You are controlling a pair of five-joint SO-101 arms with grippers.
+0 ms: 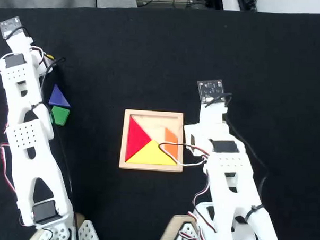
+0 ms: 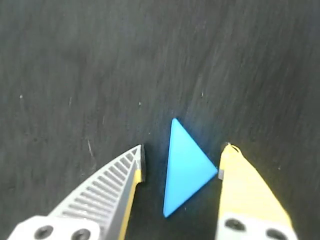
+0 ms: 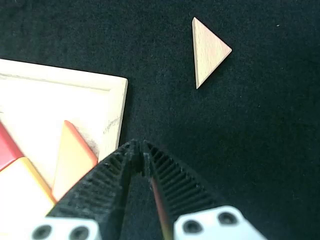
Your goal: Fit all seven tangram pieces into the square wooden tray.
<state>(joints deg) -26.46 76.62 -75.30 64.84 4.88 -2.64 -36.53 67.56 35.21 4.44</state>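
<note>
Left gripper (image 2: 183,149) partly open, blue triangle (image 2: 185,167) between its fingers, possibly touching one. Right gripper (image 3: 139,149) closed, empty, beside tray (image 3: 116,107) rim.

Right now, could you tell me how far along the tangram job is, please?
Done: the red triangle, yellow triangle and orange piece lie in the tray. In hand: the left claw is open around the blue triangle on the table; the right claw is shut and empty by the tray's edge. Left: the blue triangle, green piece and plain wooden triangle are outside the tray.
</note>
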